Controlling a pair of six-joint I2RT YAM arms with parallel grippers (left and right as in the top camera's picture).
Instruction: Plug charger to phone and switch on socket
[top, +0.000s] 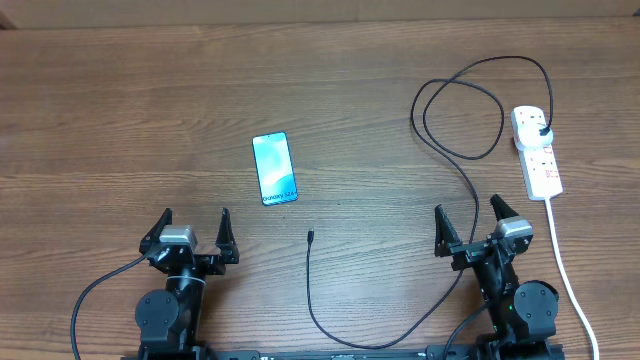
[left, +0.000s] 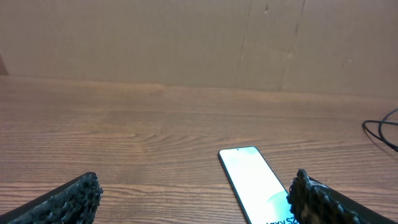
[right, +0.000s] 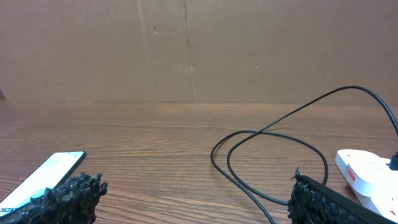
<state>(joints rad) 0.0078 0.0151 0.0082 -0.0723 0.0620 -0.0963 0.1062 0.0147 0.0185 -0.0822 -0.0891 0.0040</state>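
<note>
The phone lies flat on the wooden table, blue-teal screen up; it also shows in the left wrist view and at the left of the right wrist view. The charger cable loops from its black plug in the white power strip down along the table front; its connector tip lies loose below and right of the phone. The cable loop and strip show in the right wrist view. My left gripper and right gripper are both open and empty near the front edge.
The strip's white cord runs down the right side past my right arm. A cardboard wall stands behind the table.
</note>
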